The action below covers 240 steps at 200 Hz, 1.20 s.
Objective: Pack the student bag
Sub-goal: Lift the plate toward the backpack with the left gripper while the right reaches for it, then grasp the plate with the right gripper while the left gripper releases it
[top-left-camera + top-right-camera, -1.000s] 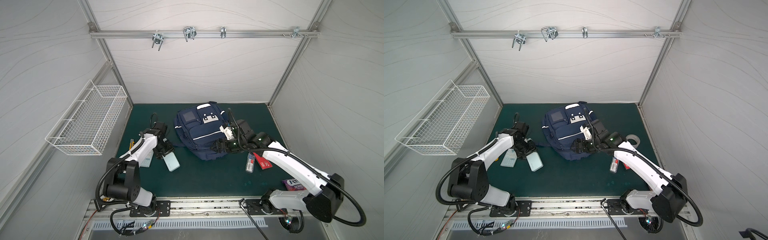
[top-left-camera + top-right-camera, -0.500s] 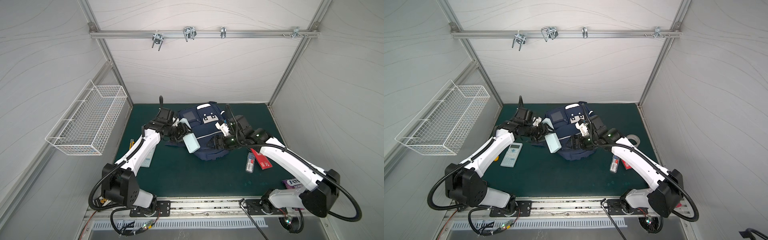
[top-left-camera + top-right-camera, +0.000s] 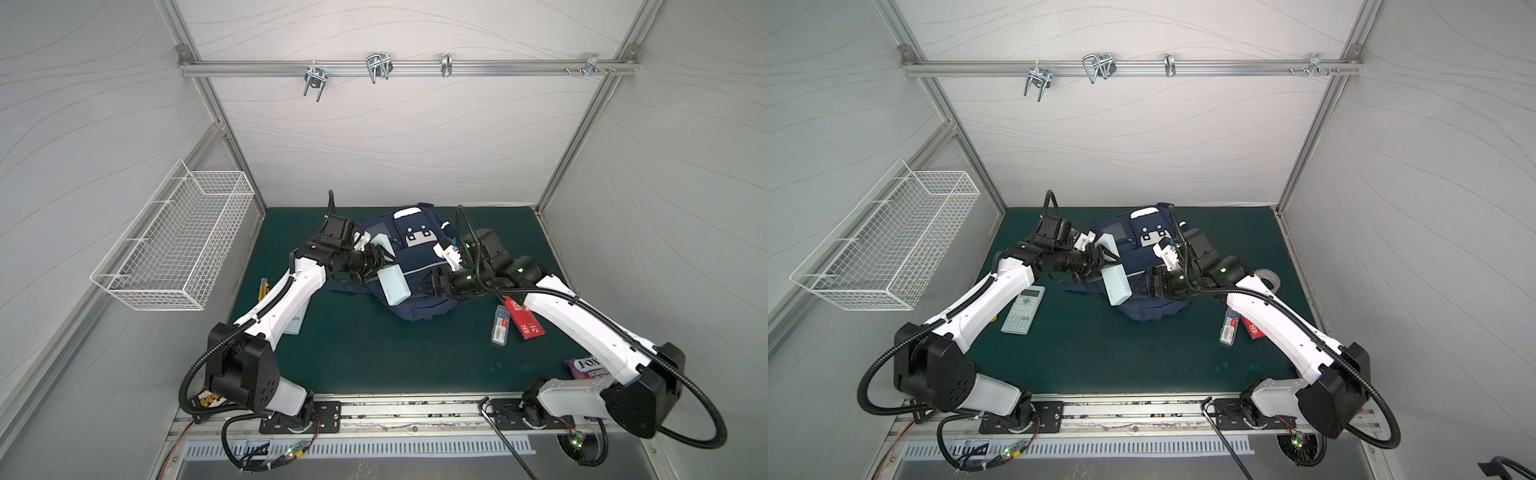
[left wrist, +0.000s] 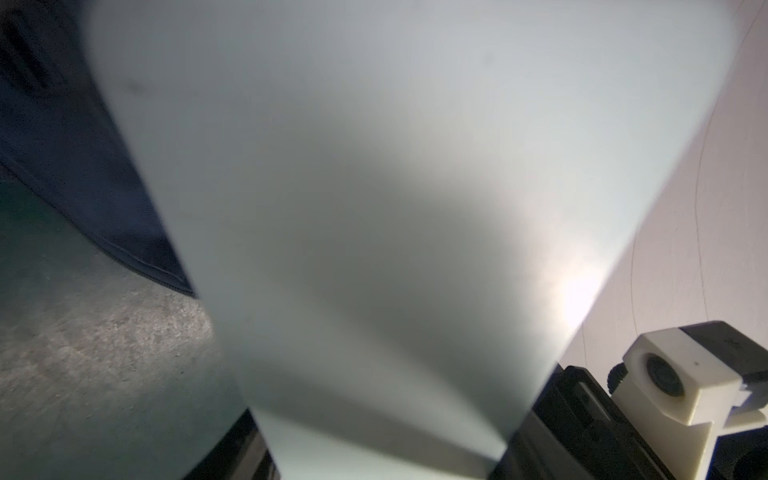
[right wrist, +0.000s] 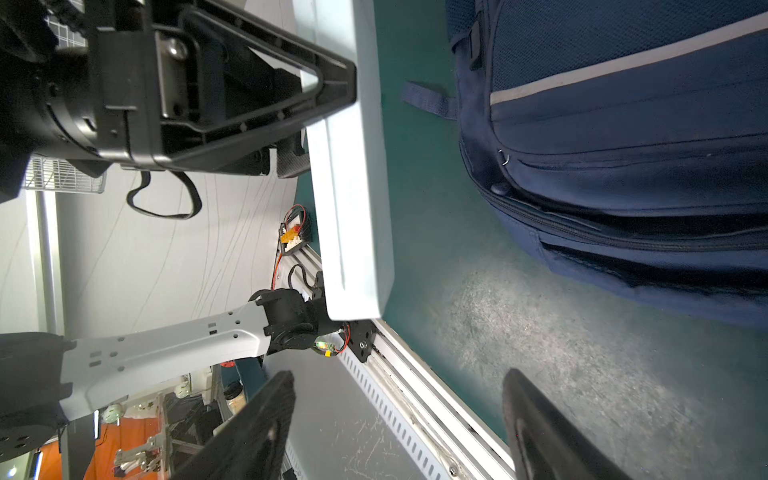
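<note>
**Packing cell, seen from above and from both wrists.** The student bag (image 3: 419, 259), navy with a white dotted patch, lies front-up on the green surface (image 3: 374, 353). It sits toward the back wall, between the two arms.

The left claw (image 3: 384, 264) is clenched across the middle of a pale green box (image 3: 394, 286). It holds the box off the surface, tilted, with the lower end toward the front rail. In both top views the box overlaps the left part of the bag. In the right wrist view the box (image 5: 353, 208) and the bag (image 5: 623, 145) stand apart, with a strip of green surface between them. There a black finger (image 5: 338, 89) of the left claw presses on the box's narrow side. In the left wrist view the box (image 4: 374, 208) fills most of the field, blurred, with the bag (image 4: 83, 166) beside it.

The right claw (image 3: 419, 286) is released. Its two fingers stand wide apart in the right wrist view (image 5: 399, 374), with nothing between them. In both top views it sits over the right front part of the bag, just beside the lower end of the box.

Loose on the surface:
- a calculator (image 3: 1025, 309) under the left arm
- a small yellow tool (image 3: 263, 289) near the left wall
- a clear packet (image 3: 500, 330) and a red packet (image 3: 528, 322) side by side by the right arm
- a purple sweet bag (image 3: 586, 368), partly hidden by the right arm
- a roll of tape (image 3: 1271, 276) behind the right arm

A wire basket (image 3: 174, 249) hangs on the left wall.
</note>
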{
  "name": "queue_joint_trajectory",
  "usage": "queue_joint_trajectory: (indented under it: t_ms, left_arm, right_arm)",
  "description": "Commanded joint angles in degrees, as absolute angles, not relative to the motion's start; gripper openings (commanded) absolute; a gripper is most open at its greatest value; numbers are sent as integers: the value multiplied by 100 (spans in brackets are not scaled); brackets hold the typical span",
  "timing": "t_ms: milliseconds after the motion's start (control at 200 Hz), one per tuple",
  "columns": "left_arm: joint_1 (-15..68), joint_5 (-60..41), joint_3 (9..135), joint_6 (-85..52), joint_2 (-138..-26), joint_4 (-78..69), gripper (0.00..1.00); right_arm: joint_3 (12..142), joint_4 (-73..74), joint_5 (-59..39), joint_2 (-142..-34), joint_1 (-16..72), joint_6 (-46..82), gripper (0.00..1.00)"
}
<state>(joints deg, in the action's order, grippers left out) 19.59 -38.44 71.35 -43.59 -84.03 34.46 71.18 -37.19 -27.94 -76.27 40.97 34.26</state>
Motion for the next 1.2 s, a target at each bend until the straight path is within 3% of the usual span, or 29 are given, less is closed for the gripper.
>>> queue_joint_trajectory:
  t_ms: [0,170,350,495,725,870,975,1196]
  left_arm:
    - [2068,-4006,7075,-4310,-8349,3123,41]
    - [2183,-4109,6921,-4386,-8291,2924,40]
    - [2228,-4143,6891,-4298,-8176,2983,41]
    - [2278,-4209,6888,-4308,-8122,2968,41]
    - [2327,-4065,6909,-4134,-8093,3172,41]
    - [2364,-3880,7021,-3937,-8138,3381,42]
    - [2382,-3692,7084,-3819,-8173,3497,48]
    - [2391,-2992,7499,-3375,-8300,4037,79]
  right_arm:
    - [7558,-3840,-2773,-7985,4310,3326,77]
    - [7800,-3869,-2670,-8304,4411,3274,74]
    - [8028,-3925,-2694,-8643,4464,3189,62]
    - [8088,-4030,-2545,-8788,4564,3074,60]
    - [8148,-4091,-2541,-8921,4610,3100,43]
    - [8082,-4093,-2456,-8904,4639,3147,24]
    - [8155,-4251,-2365,-8921,4638,3140,20]
    - [7964,-4383,-1987,-8565,4614,3175,13]
